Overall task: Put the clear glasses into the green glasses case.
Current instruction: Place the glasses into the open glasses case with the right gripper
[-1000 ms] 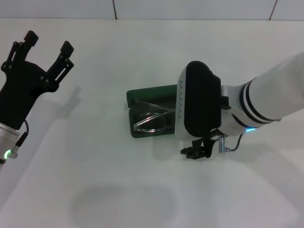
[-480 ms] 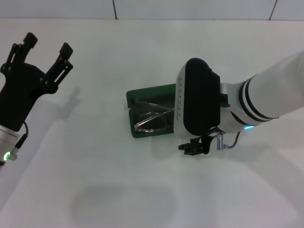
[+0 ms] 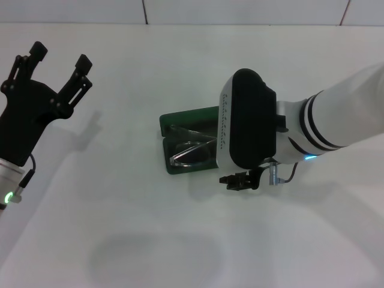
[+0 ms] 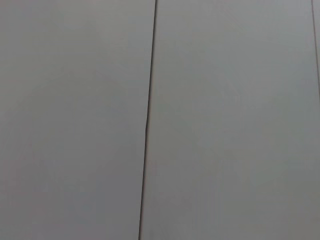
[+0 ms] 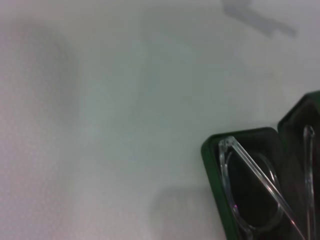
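Clear glasses (image 3: pixel 191 150) sit in the open green glasses case (image 3: pixel 180 123) at frame centre, lens toward the lower half, one arm sticking up slantwise.

Their long axis runs left-right along the case, so they fit its length. Right gripper (image 3: pixel 240 180) hangs just beside the case's right end, low to the table; whether it's released, I can't tell. Left gripper (image 3: pixel 58 60) waits upper left, fingers spread, grasping nothing.
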Controlling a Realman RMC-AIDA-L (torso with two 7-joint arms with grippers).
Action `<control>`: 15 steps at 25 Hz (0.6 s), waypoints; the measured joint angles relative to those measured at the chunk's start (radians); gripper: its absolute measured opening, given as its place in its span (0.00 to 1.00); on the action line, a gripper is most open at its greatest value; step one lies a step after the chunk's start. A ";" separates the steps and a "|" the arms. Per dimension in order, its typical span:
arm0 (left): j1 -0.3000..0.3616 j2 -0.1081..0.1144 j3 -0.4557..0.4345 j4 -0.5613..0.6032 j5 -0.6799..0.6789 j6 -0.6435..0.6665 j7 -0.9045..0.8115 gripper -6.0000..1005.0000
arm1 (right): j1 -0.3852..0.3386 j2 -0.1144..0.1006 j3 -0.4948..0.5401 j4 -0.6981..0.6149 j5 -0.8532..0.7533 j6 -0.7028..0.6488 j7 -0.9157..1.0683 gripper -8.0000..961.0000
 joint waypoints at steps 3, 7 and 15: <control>-0.001 0.000 0.000 0.000 0.000 0.000 0.001 0.87 | 0.005 0.001 -0.012 0.001 0.002 0.002 -0.005 0.56; -0.003 0.001 0.000 0.000 0.000 0.000 0.001 0.87 | 0.009 0.002 -0.034 0.003 0.003 0.020 -0.008 0.56; -0.007 0.003 0.000 0.000 0.000 0.000 0.002 0.87 | 0.010 0.001 -0.028 0.025 -0.006 0.072 -0.013 0.56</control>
